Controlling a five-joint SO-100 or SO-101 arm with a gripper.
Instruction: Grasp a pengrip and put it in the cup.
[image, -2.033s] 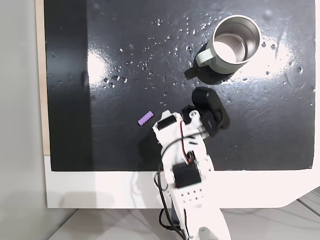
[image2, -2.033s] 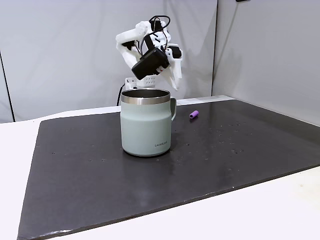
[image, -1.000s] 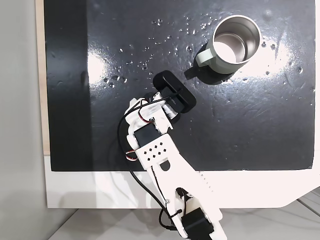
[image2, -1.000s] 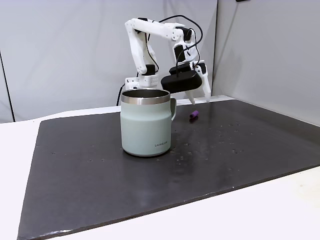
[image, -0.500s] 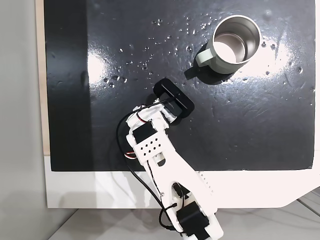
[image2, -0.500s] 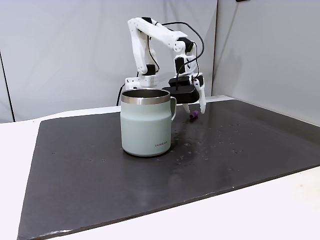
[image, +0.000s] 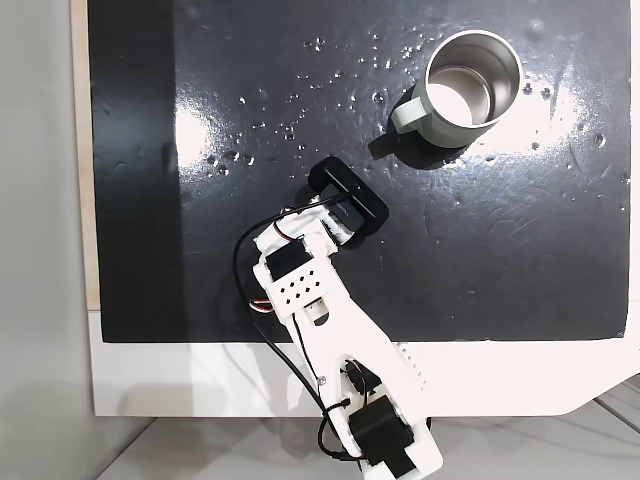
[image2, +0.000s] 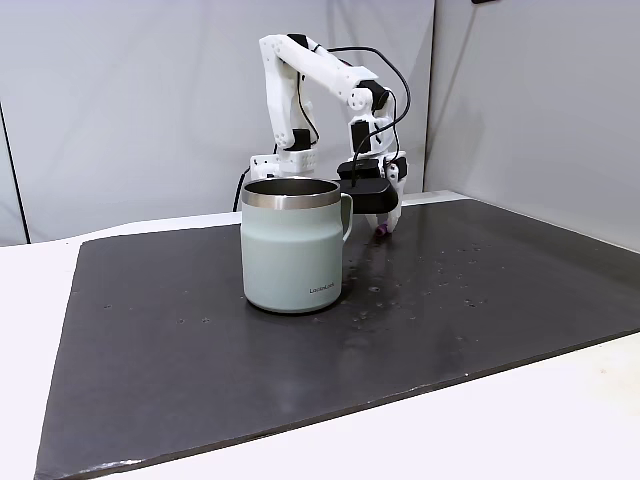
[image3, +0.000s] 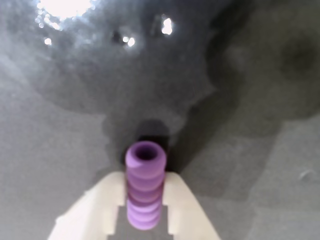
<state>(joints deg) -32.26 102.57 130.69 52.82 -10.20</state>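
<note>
The lilac ridged pengrip (image3: 145, 192) lies end-on on the black mat, and the two white fingers (image3: 182, 205) of my gripper (image3: 145, 176) press against its sides. From the side, the gripper (image2: 384, 226) points down at the mat with a bit of purple pengrip (image2: 380, 234) showing at its tips, just right of and behind the cup (image2: 293, 255). From above, the arm covers the pengrip. The cup (image: 473, 85) stands upright at the mat's far right, steel inside, and looks empty.
The black mat (image: 520, 250) is speckled with water drops and glare. It sits on a white tabletop (image: 180, 380) that carries the arm's base at the near edge. The black wrist camera housing (image: 347, 197) sticks out over the mat.
The arm swung left and came down over the pengrip. In the last half second the fingers dropped the rest of the way and closed in on it.
</note>
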